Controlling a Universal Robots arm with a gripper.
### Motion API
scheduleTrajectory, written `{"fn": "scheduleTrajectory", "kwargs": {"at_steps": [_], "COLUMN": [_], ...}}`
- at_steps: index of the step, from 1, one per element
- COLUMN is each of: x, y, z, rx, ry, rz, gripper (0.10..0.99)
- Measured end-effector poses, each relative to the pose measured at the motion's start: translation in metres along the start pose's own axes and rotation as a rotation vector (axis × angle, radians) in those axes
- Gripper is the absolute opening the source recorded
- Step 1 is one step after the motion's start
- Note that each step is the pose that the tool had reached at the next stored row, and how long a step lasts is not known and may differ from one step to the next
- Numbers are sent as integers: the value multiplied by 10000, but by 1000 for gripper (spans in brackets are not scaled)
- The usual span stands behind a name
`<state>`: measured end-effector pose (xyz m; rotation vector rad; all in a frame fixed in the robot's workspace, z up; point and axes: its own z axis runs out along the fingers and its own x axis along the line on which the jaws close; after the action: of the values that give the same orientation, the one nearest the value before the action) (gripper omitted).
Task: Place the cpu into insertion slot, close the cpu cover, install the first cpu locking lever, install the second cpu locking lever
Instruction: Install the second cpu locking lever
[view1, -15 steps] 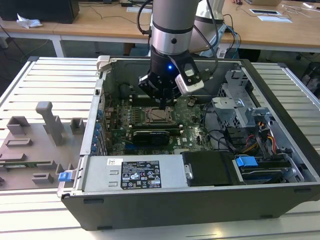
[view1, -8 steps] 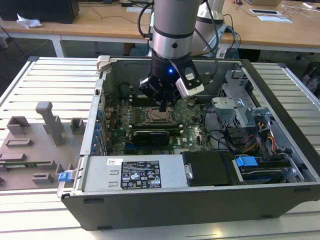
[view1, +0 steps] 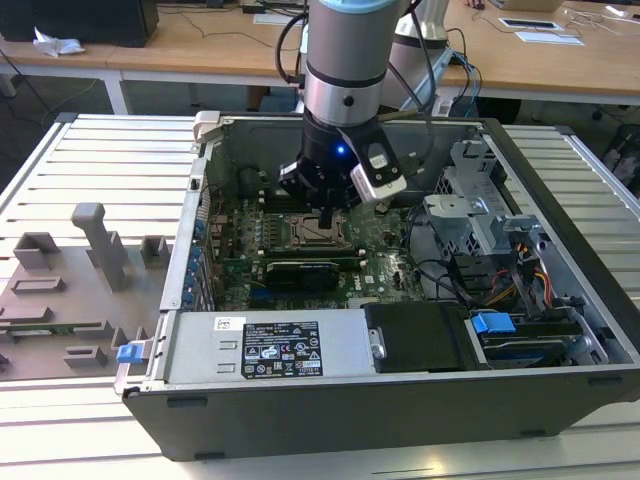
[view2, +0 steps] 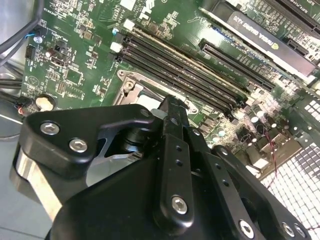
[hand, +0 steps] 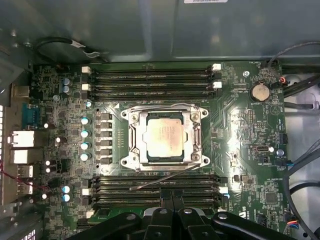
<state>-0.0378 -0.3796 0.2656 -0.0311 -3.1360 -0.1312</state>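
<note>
The cpu (hand: 165, 137), a silver-grey square chip, lies in the insertion slot (hand: 131, 116) at the middle of the green motherboard. The cpu cover (hand: 195, 136), a silvery frame, lies flat around it. One wire locking lever (hand: 160, 105) runs along the slot's far side. The other lever (hand: 165, 181) stands raised at a slant on the near side, close to my gripper (hand: 169, 193). The black fingers are pressed together with nothing seen between them. In the exterior view my gripper (view1: 325, 216) hangs just above the insertion slot (view1: 320, 233). In the second wrist view the gripper (view2: 172, 102) reaches the slot's rim (view2: 131, 82).
The motherboard sits inside an open computer case (view1: 190, 230). Long black memory slots (hand: 150, 79) flank the socket. A black expansion card (view1: 300, 272) lies in front, a power supply (view1: 265, 345) nearer still, cables (view1: 440, 270) at the exterior view's right. Grey fixtures (view1: 90, 260) stand outside the case.
</note>
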Motion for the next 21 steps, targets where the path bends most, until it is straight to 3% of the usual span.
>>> {"fn": "scheduleTrajectory", "kwargs": {"at_steps": [19, 20, 21], "x": [-1, -2, 2], "y": [-22, -24, -24], "z": [221, 240, 252], "rx": [-3, -109, -426], "ry": [1, 4, 10], "rz": [0, -3, -1], "gripper": [106, 106, 106]}}
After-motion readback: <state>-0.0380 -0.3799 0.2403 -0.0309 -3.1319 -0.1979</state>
